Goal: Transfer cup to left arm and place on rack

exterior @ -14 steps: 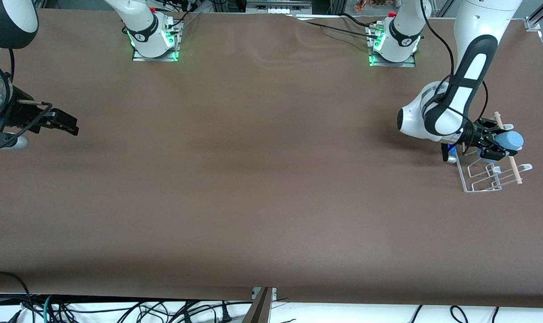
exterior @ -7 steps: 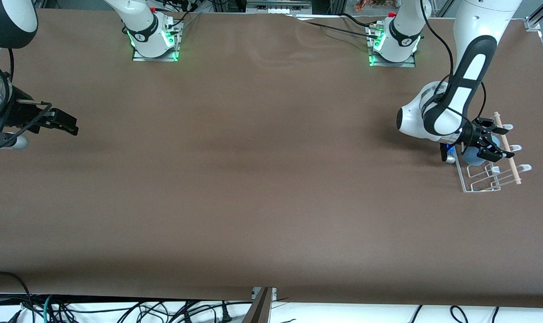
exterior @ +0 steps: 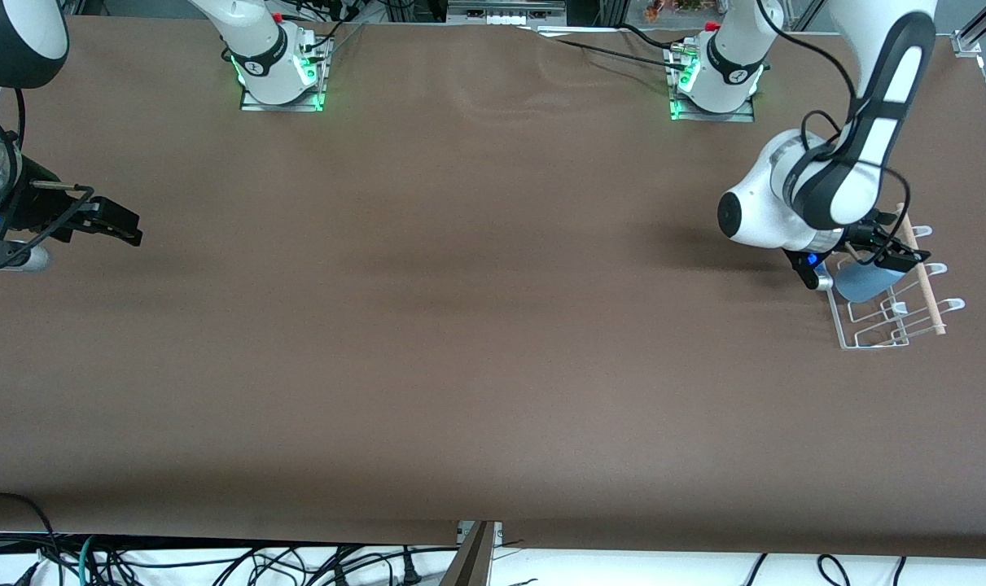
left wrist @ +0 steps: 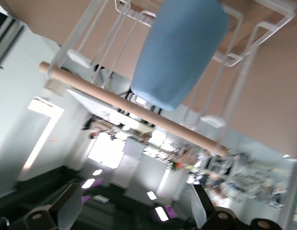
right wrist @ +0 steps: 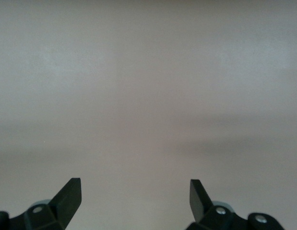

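Now at right of frame: cup [exterior: 863, 282] propped in rack [exterior: 871, 335], released by spread-fingered left gripper [exterior: 887, 248]; risk of toppling if brushed; right gripper [exterior: 106, 221] wide, waiting.

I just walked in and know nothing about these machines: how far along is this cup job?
Nearly finished, it seems. The blue cup already lies in the white rack, against its wooden rod. The left end effector is open above the rack, holding nothing. The right end effector waits open at its end of the table. Only pulling the left arm away looks left.
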`<state>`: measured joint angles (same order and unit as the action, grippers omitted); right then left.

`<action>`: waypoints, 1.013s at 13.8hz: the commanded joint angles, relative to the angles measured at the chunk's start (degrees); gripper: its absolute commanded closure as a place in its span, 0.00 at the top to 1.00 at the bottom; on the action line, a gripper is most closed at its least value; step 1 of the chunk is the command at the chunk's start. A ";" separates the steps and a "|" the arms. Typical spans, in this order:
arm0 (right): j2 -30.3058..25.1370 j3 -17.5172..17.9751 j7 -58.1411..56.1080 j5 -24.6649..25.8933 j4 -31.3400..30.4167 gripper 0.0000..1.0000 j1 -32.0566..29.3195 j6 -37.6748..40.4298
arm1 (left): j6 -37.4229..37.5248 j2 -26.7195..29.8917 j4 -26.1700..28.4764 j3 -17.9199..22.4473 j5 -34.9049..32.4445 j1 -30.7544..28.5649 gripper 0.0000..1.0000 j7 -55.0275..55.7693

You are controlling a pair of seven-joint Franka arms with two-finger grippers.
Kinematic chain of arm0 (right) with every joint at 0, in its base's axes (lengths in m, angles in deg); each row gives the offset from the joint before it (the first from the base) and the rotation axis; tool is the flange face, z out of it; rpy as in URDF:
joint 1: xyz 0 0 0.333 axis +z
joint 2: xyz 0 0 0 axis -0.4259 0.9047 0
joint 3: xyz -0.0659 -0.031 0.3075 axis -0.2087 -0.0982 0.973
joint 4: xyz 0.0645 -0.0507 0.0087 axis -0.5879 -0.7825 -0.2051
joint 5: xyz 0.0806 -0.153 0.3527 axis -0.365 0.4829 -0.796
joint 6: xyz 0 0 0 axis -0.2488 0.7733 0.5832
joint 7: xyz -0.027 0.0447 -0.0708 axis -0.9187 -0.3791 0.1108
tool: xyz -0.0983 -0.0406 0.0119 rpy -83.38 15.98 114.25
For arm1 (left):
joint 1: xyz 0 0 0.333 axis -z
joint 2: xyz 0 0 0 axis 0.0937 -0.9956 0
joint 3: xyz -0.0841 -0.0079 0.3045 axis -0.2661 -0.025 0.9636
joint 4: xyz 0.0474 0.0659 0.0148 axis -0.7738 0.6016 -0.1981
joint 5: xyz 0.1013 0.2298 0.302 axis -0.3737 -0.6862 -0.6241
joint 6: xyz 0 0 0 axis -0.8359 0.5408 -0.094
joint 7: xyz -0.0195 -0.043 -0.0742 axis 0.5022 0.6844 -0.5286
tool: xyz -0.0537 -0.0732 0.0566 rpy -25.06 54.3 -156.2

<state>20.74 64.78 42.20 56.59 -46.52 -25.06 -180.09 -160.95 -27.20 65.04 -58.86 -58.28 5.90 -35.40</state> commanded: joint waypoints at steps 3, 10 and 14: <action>0.95 0.54 -0.87 -0.87 2.07 1.00 -0.77 0.78 | 7.60 0.10 -19.21 -2.94 26.98 -0.18 1.00 -0.19; 0.95 0.54 -0.87 -0.79 2.07 1.00 -0.86 0.78 | 9.11 0.27 -39.10 -1.54 58.55 -4.03 1.00 12.20; 0.95 0.54 -0.87 -0.87 2.07 1.00 -0.77 0.78 | -3.24 6.05 -34.84 7.24 66.41 -3.52 1.00 12.03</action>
<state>21.14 64.78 42.17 56.59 -45.91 -25.10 -180.09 -158.49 -24.89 26.55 -54.17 4.94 2.70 -23.85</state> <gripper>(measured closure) 0.000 0.000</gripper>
